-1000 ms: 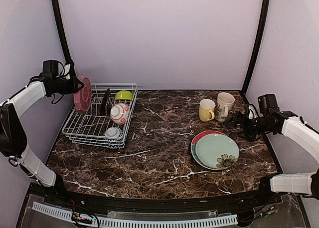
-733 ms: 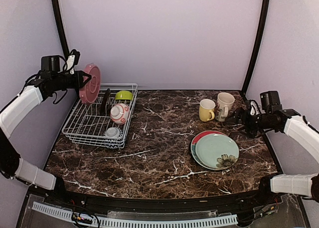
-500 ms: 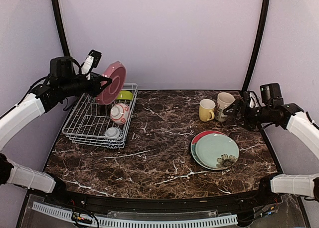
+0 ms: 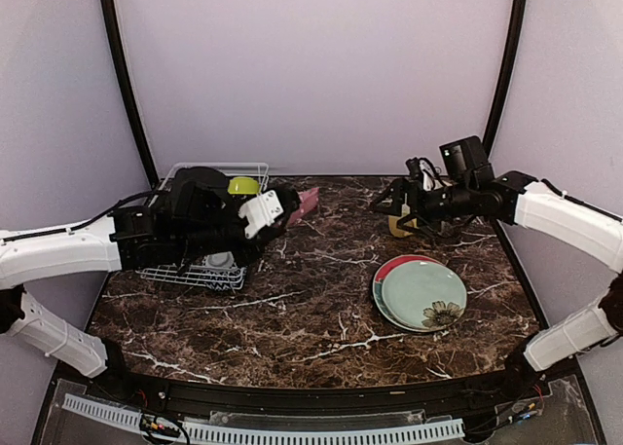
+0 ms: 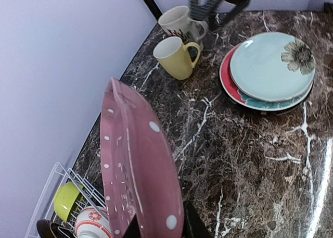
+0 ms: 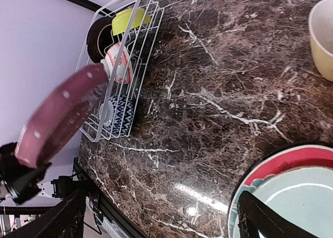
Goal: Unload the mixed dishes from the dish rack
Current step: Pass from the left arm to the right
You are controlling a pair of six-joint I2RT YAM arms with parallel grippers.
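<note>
My left gripper [image 4: 284,211] is shut on the rim of a pink white-dotted plate [image 4: 306,203], held on edge over the table right of the dish rack [image 4: 219,166]; the wrist view shows the plate [image 5: 138,165] between my fingers [image 5: 158,226]. In the rack [image 6: 156,18] remain a lime-green bowl [image 6: 127,19], a black plate [image 6: 96,37], a red-and-white bowl [image 6: 118,63] and a blue patterned bowl [image 6: 117,118]. My right gripper [image 4: 389,203] is open and empty, above the table by the yellow mug [image 4: 395,229]. Its fingers [image 6: 62,217] stand wide apart.
A yellow mug [image 5: 174,57] and a cream patterned mug [image 5: 179,23] stand at the back right. A light-green floral plate sits stacked on a red-rimmed plate [image 4: 421,294] at the right front. My left arm covers much of the rack in the top view.
My left gripper lifted the pink plate out of the rack and swung it right and down over the table. My right gripper moved left, past the mugs.
</note>
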